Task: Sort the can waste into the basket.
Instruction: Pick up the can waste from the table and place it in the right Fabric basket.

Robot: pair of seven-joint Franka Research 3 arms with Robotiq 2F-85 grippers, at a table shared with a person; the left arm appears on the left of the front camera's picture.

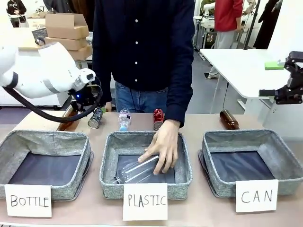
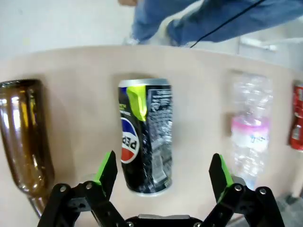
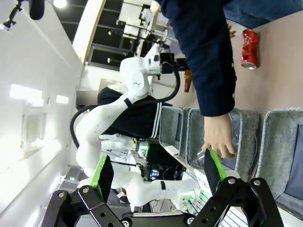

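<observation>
The left gripper [image 2: 163, 163] hangs just over the dark can [image 2: 147, 137], its green-padded fingers spread wide to either side of the can's near end and gripping nothing. From the wrist view it is hard to say whether the pads touch the can; they seem just clear of it. The can lies on its side on the counter [image 1: 196, 208], between a brown glass bottle [image 2: 23, 137] and a small clear bottle [image 2: 251, 132] with a pink label. Beyond that bottle lies the red can [image 2: 297, 123].

The right gripper [image 3: 158, 163] is raised off to the right of the counter, fingers apart and empty.

In the front view both cans lie in the row at the far edge, behind the three baskets: the dark one behind the gap between the left and middle baskets, the red one behind the middle basket. The CAN basket [image 1: 284, 187] stands at the right, well apart from both. The person's hand [image 1: 163, 146] reaches into the PLASTIC basket [image 1: 109, 179], resting on a clear bottle [image 1: 139, 170].
</observation>
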